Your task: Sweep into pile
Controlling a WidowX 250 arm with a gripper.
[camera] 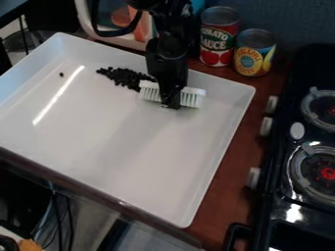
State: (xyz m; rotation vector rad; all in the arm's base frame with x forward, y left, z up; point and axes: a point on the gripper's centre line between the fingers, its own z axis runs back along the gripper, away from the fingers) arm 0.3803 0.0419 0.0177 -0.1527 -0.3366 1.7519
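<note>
Your gripper [171, 103] hangs down from the top edge of the frame, just above and right of centre. Its pincer is drawn in narrow around the middle of a white brush [150, 91] — you have the brush held crosswise, one end showing on either side, bristles facing the lower part of the frame.

Brush is over the upper right part of the big white tray [118, 162], which takes up most of the left and middle of your view. The dark pile [123, 77] lies in the tray at upper centre-left, a longish heap slanting down toward the brush's left end. You have them right beside each other; whether they touch, you cannot tell. One loose dark piece [61, 74] sits well apart from the heap, at upper left, near a bright streak of glare.

Beyond the tray, top right of centre, you see two cans: a red-and-green one [219, 37] and, just beside it, a yellow-and-blue one [254, 53]. Black stove [284, 174] along your right edge.
</note>
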